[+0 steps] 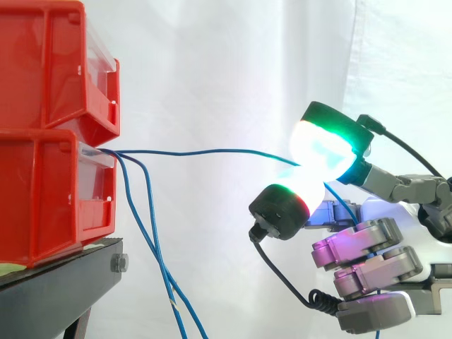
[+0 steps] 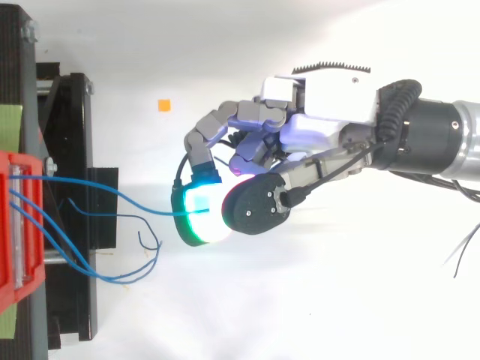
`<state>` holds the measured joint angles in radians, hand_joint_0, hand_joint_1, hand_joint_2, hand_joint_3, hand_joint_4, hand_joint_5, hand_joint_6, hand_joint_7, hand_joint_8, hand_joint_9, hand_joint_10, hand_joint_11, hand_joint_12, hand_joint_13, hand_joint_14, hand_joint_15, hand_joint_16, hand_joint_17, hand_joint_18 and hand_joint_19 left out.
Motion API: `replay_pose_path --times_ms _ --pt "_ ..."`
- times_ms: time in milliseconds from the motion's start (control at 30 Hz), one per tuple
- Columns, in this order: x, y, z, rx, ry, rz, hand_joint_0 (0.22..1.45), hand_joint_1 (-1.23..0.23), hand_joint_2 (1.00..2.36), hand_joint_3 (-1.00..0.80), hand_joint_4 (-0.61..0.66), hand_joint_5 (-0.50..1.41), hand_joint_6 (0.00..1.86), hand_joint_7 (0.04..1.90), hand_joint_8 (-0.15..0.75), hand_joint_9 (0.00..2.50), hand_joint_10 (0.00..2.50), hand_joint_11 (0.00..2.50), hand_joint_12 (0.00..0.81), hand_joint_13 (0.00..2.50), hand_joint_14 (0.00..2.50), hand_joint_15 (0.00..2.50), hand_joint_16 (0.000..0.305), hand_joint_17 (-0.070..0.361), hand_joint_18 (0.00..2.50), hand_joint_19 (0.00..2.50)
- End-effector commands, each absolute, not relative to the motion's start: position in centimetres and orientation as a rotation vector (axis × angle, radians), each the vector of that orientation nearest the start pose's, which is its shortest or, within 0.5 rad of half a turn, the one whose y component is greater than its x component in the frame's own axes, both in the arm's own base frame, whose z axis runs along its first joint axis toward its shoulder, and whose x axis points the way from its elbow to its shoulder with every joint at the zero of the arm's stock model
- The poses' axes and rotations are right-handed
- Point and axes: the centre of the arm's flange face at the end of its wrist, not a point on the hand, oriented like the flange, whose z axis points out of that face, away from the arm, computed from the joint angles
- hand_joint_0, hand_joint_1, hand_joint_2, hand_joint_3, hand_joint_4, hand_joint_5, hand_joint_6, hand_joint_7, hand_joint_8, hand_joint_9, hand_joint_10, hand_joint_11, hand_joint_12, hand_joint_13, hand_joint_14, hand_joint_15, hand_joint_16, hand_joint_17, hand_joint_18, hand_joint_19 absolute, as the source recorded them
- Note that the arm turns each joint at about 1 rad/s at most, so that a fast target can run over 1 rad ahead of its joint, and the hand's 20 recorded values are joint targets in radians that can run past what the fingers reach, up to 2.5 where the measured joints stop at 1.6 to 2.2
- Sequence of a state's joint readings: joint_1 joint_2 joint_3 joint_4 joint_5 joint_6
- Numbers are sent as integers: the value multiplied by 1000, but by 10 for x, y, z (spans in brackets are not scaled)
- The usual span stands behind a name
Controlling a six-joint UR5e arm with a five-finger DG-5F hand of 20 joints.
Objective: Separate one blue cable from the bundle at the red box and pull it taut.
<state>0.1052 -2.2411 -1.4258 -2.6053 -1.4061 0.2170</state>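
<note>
hand (image 2: 322,124) pinching one blue cable (image 1: 212,151), stretched near level from lower red box (image 1: 42,191).

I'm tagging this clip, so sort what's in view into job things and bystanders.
Job: hand, pinched blue cable, hanging blue cables, lower red bin.
Bystanders: upper red bin, black stand, orange square, white curtain.
</note>
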Motion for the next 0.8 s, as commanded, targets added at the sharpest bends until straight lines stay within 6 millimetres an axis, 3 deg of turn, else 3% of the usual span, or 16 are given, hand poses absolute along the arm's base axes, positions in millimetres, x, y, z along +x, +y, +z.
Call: replay_pose_path --times_ms 0,767 --pt "714 -74 200 1385 1052 1336 810 -797 1009 -388 -294 -196 946 1219 290 976 1982 1536 378 1078 1950 1318 47 105 1198 1159" --pt "715 -72 200 1311 1111 1260 814 -795 1010 -385 -276 -194 946 1212 287 876 2460 1663 368 1072 1986 1316 46 104 1195 1157"
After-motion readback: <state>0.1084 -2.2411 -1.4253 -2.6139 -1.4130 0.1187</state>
